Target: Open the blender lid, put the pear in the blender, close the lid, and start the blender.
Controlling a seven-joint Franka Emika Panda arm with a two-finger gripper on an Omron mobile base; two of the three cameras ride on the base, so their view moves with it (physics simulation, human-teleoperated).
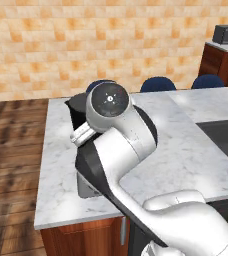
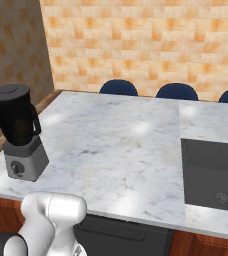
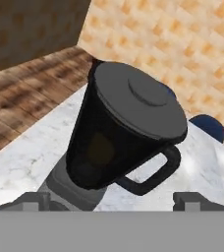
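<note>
The blender [image 2: 17,131] stands near the left front corner of the marble counter [image 2: 116,145], its dark jar on a grey base with a round knob [image 2: 17,169]. The blender lid [image 3: 138,98] sits flat on the jar's rim, and the loop handle [image 3: 153,173] points toward the lower right of the hand view. Through the smoky wall shows a dull yellowish shape [image 3: 100,147] that looks like the pear inside the jar. My gripper [image 3: 113,201] hovers a little away from the jar at about lid height. It is open, with nothing between its fingertips [image 3: 33,199]. In the left base view my arm covers most of the blender [image 1: 77,111].
A dark sink [image 2: 213,175] is set into the counter at the right. Blue chairs [image 2: 118,88] line the far side before a brick wall. A wooden cabinet [image 1: 223,62] stands at the back right. The counter's front edge runs just below the blender base.
</note>
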